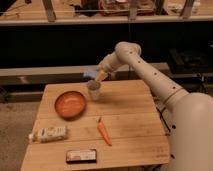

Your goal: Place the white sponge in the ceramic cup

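Six items are logged on the wooden table [131,116], plus one arm reaching in from the right.

Item 1, gripper [98,76]: we place it above the table's far edge, just over and slightly behind the ceramic cup [93,91]. We read it as closed on the white sponge [90,73], since the sponge is clear of the table with nothing else under it.

Item 2, white sponge: at the gripper's tip, sticking out on the side towards the orange bowl [56,103]. It is above the cup's mouth but not yet inside it.

Item 3, ceramic cup: upright, just beside the bowl's right rim.

Items 4 to 6: a carrot [103,133], a whitish printed bottle [48,134] and a dark flat packet [81,156], all nearer the front and well apart from the cup.

Risks, as we judge them:
- The sponge looks about as wide as the cup, so an off-centre release could leave it perched on the rim or send it over the table's far edge.
- A low descent could knock the small cup over or push it against the bowl.
- A soft sponge may cling to the gripper on release.
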`<act>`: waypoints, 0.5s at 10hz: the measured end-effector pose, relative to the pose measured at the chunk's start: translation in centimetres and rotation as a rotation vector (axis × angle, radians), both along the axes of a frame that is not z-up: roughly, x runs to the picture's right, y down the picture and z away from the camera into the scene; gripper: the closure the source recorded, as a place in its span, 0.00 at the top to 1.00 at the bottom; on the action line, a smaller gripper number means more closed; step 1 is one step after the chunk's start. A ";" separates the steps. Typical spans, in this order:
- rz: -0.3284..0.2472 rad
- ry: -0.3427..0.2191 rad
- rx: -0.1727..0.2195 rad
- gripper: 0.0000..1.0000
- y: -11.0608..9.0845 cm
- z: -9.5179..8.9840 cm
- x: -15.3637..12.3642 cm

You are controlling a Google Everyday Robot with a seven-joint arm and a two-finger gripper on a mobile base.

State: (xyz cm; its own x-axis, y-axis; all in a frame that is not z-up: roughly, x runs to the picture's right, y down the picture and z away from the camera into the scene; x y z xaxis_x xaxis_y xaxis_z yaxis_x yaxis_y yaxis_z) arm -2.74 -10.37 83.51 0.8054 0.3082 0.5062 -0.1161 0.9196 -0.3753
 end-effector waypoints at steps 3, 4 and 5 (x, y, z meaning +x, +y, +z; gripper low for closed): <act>-0.001 -0.001 0.003 0.00 0.2 0.2 1.3; -0.002 -0.001 0.002 0.00 0.1 0.3 1.0; -0.008 -0.005 0.004 0.00 0.0 0.5 0.2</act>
